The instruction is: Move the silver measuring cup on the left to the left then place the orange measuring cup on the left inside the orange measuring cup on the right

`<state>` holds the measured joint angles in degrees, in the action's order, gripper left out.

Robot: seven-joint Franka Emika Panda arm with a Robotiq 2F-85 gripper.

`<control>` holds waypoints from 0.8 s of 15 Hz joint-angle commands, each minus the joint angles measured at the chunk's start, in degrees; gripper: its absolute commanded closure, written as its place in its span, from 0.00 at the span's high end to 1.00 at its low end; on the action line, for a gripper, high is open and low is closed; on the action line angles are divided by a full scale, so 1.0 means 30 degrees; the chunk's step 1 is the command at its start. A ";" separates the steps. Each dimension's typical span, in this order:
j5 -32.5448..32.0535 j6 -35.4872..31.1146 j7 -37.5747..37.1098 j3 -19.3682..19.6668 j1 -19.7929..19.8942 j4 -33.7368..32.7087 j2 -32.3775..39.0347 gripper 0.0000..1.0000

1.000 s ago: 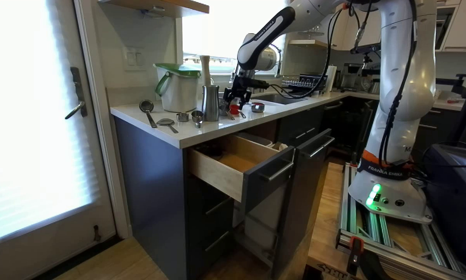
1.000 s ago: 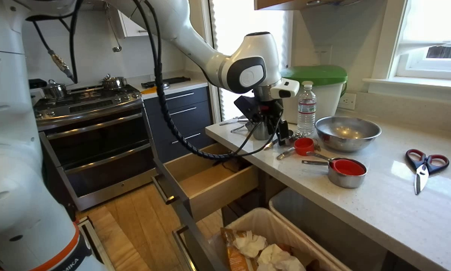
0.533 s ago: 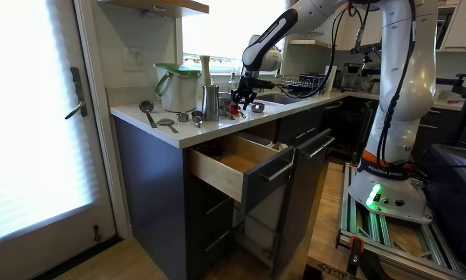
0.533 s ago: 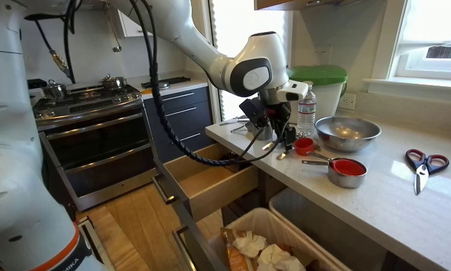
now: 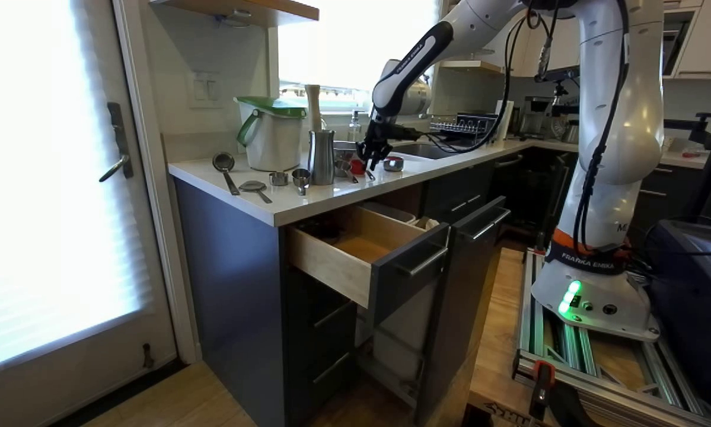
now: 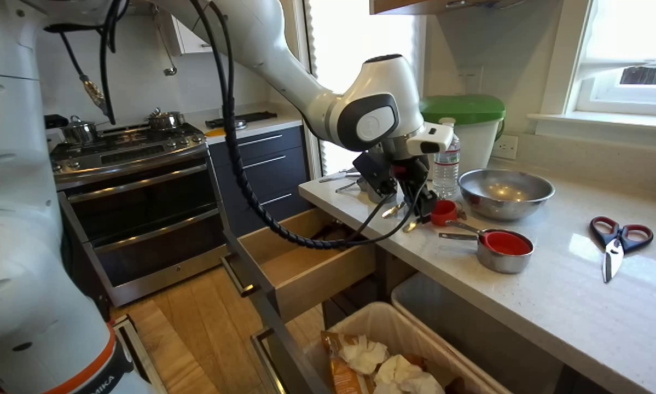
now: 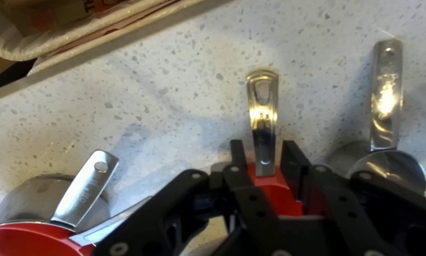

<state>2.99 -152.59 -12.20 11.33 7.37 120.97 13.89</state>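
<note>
Sides are given as in both exterior views.

Hand (image 7: 265,156): fingers apart, low, one on each side of the handle (image 7: 262,117) of the left red cup (image 6: 444,213), near where handle meets cup. In the wrist view a gap shows between the handle and each fingertip. Fingertip contact with the desk (image 6: 568,268): cannot tell.

Left red cup stands on the desk, partly hidden by the hand in the wrist view.

Right red cup (image 6: 505,244): inside a larger silver cup (image 6: 503,264), right of the left red cup; the cup bodies are apart.

Silver measuring cup (image 7: 394,169): left of the left red cup, just beside it in an exterior view; handle well clear of the fingers.

Surroundings: steel bowl (image 6: 506,196) and water bottle (image 6: 446,160) on the far side, scissors (image 6: 615,243) at right in an exterior view. Drawer (image 5: 328,267) below is pulled out.
</note>
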 commanded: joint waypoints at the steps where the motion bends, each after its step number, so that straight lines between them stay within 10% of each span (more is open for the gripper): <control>1: -0.0387 -0.0527 -0.0222 0.0071 -0.0014 0.0318 0.0216 0.31; 5: -0.0237 -0.0193 0.0014 -0.0019 0.0024 0.0304 0.0209 0.02; 12: 0.0556 0.3612 0.0566 -0.0240 0.0327 0.0467 -0.2793 0.04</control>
<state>3.27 -148.59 -11.95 11.17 7.41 121.03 11.23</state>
